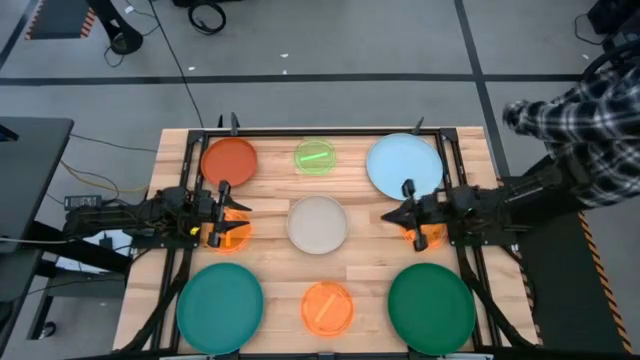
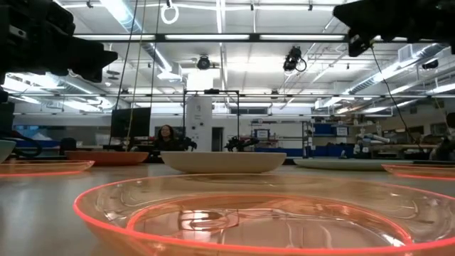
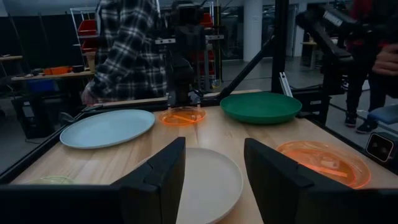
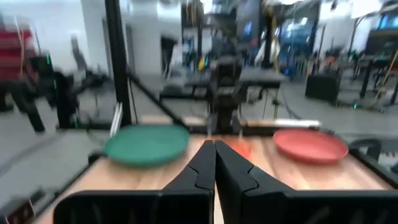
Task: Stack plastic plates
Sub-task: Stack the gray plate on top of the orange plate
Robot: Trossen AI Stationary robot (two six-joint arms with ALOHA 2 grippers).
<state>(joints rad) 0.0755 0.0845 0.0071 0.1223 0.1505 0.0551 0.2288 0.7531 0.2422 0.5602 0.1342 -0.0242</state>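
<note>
Several round plastic plates lie flat and apart on the wooden table (image 1: 270, 265): red-orange (image 1: 229, 160), small neon-green (image 1: 316, 157), light-blue (image 1: 404, 165), beige (image 1: 318, 223) in the middle, teal (image 1: 220, 306), small translucent orange (image 1: 327, 307) and dark green (image 1: 431, 307). Another orange plate lies under each gripper (image 1: 236, 232) (image 1: 418, 238). My left gripper (image 3: 214, 174) hovers open at the left, pointing level at the beige plate (image 3: 208, 183). My right gripper (image 4: 215, 163) is shut and hovers at the right, pointing level toward the middle.
A person in a plaid shirt (image 1: 575, 120) stands at the table's far right corner. Black frame rails (image 1: 455, 170) run along both sides. Bare wood shows between the plates around the beige one.
</note>
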